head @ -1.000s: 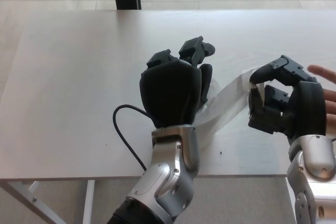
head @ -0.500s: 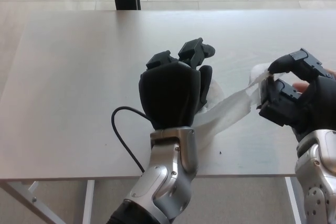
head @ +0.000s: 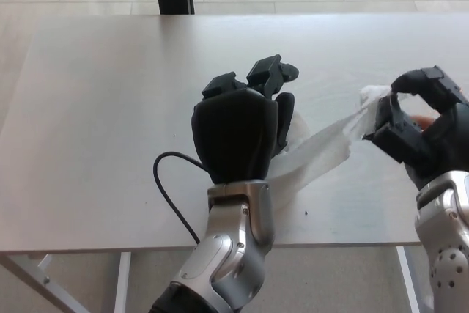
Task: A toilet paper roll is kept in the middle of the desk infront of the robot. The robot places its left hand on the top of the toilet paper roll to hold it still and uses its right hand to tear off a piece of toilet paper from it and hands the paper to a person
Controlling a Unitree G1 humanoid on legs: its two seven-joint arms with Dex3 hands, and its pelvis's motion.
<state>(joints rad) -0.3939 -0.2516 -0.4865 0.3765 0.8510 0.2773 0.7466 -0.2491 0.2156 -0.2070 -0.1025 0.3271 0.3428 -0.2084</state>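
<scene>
- My left hand (head: pixel 238 133) is resting on the toilet paper roll (head: pixel 297 133) at mid-desk, covering nearly all of it and pressing it still.
- My right hand (head: pixel 418 126) is pinching the paper strip (head: pixel 322 153) and has been pulling it further right; the strip is stretching taut, so I judge the tear imminent.
- Count: one roll, one strip, one black cable (head: pixel 172 188), one desk (head: pixel 110 86).
- A person's fingertip (head: pixel 423 121) is showing behind my right hand.

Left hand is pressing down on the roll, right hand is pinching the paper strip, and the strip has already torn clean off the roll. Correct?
Not quite. The head view shows the paper strip unbroken, running from under the left hand to the right hand. The rest stands: left hand on the roll, right hand pinching the strip.
</scene>
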